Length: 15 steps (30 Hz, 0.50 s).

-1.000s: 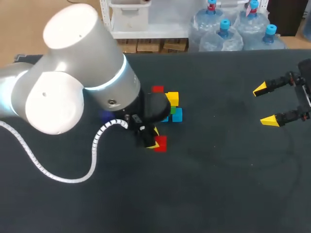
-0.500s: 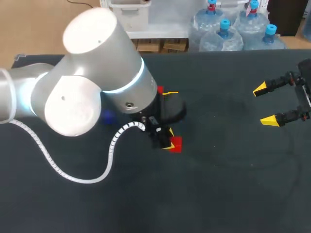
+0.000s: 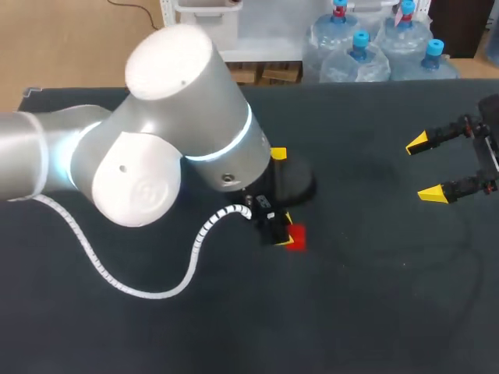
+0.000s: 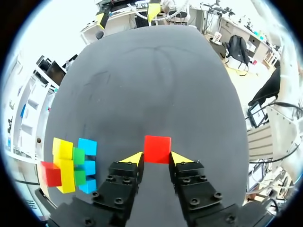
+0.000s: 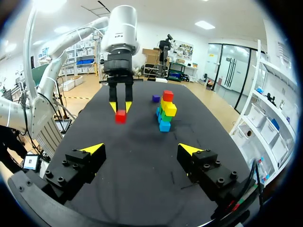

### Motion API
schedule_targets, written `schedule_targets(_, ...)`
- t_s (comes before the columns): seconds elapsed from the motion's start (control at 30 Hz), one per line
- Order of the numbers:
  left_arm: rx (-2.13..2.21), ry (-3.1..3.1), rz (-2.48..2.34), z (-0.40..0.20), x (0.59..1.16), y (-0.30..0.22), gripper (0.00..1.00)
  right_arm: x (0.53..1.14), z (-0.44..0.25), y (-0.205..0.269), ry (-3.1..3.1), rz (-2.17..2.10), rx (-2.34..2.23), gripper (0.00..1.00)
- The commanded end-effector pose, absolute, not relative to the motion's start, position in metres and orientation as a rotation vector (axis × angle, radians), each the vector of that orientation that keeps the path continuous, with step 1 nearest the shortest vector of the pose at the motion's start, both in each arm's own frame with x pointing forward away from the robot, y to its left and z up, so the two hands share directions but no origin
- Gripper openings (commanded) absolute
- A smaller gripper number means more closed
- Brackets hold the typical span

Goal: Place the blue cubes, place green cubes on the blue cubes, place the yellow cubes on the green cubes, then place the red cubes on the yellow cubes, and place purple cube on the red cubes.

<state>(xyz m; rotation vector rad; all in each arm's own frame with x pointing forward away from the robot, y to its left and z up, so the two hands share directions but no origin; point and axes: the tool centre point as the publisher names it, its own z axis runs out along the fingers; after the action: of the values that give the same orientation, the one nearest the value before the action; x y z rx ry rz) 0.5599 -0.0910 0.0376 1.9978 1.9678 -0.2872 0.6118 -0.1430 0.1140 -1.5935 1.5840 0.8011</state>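
left pincer (image 4: 156, 159) carried red cube (image 4: 157, 149) rightward, clamped on it | right pincer (image 5: 141, 148) apart

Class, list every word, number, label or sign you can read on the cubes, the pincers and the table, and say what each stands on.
None can be read. The red cube in the left pincer, the stacked cubes, the purple cube, the right pincer and the table all show plain, unmarked surfaces.
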Motion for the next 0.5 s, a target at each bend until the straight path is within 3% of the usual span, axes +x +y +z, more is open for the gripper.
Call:
schedule_targets(0.03, 1.998, 1.963, -0.289, 0.0297, 0.5596, -0.1002, 0.0, 0.6123, 0.1133, -0.1424, 1.583, 0.801, -1.594, 1.0)
schedule_targets(0.13, 1.998, 1.967, -0.296, 0.0272, 0.5599, -0.1034, 0.0, 0.6123, 0.1133, -0.1424, 1.583, 0.801, -1.594, 1.0)
schedule_targets(0.2, 2.002, 1.97, -0.299, 0.0264, 0.5603, -0.1045, 0.4, 0.6123, 0.1133, -0.1424, 1.583, 0.801, -1.594, 1.0)
schedule_targets(0.27, 2.005, 1.965, -0.304, 0.0264, 0.5605, -0.1052, 0.49, 0.6123, 0.1133, -0.1424, 1.583, 0.801, -1.594, 1.0)
schedule_targets(0.3, 2.006, 1.964, -0.304, 0.0264, 0.5607, -0.1055, 0.59, 0.6123, 0.1133, -0.1424, 1.583, 0.801, -1.594, 1.0)
schedule_targets(0.33, 2.006, 1.965, -0.304, 0.0264, 0.561, -0.1057, 0.84, 0.6123, 0.1133, -0.1424, 1.583, 0.801, -1.594, 1.0)
schedule_targets(0.37, 2.006, 1.968, -0.303, 0.0263, 0.5614, -0.1059, 1.0, 0.6123, 0.1133, -0.1424, 1.583, 0.801, -1.594, 1.0)
schedule_targets(0.5, 2.002, 1.977, -0.3, 0.0272, 0.563, -0.1056, 1.0, 0.6123, 0.1133, -0.1424, 1.583, 0.801, -1.594, 1.0)
